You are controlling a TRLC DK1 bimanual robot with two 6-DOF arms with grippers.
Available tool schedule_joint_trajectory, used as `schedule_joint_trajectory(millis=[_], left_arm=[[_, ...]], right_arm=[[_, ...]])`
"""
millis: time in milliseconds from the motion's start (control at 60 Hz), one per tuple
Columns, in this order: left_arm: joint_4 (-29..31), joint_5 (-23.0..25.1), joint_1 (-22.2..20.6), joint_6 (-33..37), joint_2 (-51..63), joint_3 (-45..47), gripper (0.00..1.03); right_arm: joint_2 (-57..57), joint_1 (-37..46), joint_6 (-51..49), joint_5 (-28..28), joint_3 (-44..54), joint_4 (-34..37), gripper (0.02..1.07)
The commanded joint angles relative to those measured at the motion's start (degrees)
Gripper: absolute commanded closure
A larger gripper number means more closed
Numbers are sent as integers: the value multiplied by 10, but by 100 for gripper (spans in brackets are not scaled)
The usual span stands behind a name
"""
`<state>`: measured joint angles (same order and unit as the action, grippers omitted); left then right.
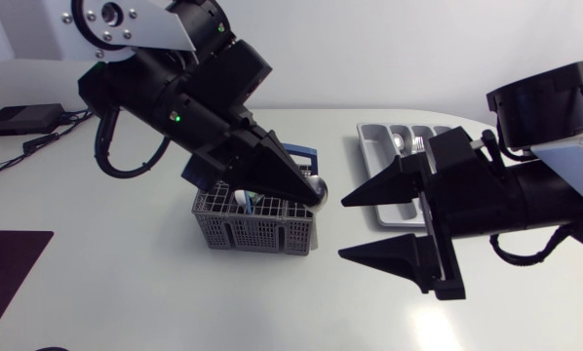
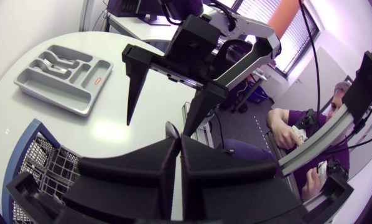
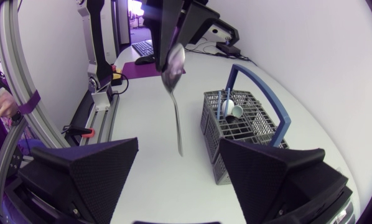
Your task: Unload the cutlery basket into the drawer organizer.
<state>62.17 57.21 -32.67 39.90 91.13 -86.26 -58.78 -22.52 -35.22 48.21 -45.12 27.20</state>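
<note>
A white bench (image 1: 126, 283) carries everything. A small black box (image 1: 20, 119) with cables sits at its far corner and a dark mat (image 1: 9, 278) at its near edge, both well to the left of the left tool (image 1: 316, 195).

That tool is closed, its two fingers pinching the bowl of a spoon (image 3: 176, 106). The spoon hangs handle-down in the air, clear of the bench. The grey cutlery basket (image 1: 257, 234) stands off to one side of the left tool's tip, its blue handle (image 3: 260, 87) upright. The right tool (image 1: 345, 228) faces the left one from just beside the basket. Its fingers are spread wide and hold nothing, and the spoon is ahead of their gap.

The drawer organizer (image 1: 368, 166) lies behind the right tool, which hides part of it from above.

Some silver cutlery (image 1: 408, 144) lies in the organizer's compartments. The basket holds a few white and blue pieces (image 3: 232, 111) that I cannot name.

Only the right wrist view shows the spoon full length. From overhead, just the bowl and part of the handle show at the left tool's tip. The left wrist view shows the whole organizer, unblocked.
</note>
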Motion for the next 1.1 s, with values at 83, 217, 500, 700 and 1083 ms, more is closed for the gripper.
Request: schedule_joint_trajectory(millis=[83,217,500,700,1083], left_arm=[[36,13,-13,48,27,-33,100],[41,14,-16,54,33,-41,100],[56,19,-24,65,41,-51,100],[61,20,-29,68,44,-51,100],[70,25,-25,76,44,-51,100]], right_arm=[[-20,-23,-20,15,-20,4,22],[-23,-44,-26,15,-24,8,34],[-41,-46,-40,21,-27,7,65],[-43,-44,-46,22,-30,5,71],[-44,-48,-50,24,-25,6,90]])
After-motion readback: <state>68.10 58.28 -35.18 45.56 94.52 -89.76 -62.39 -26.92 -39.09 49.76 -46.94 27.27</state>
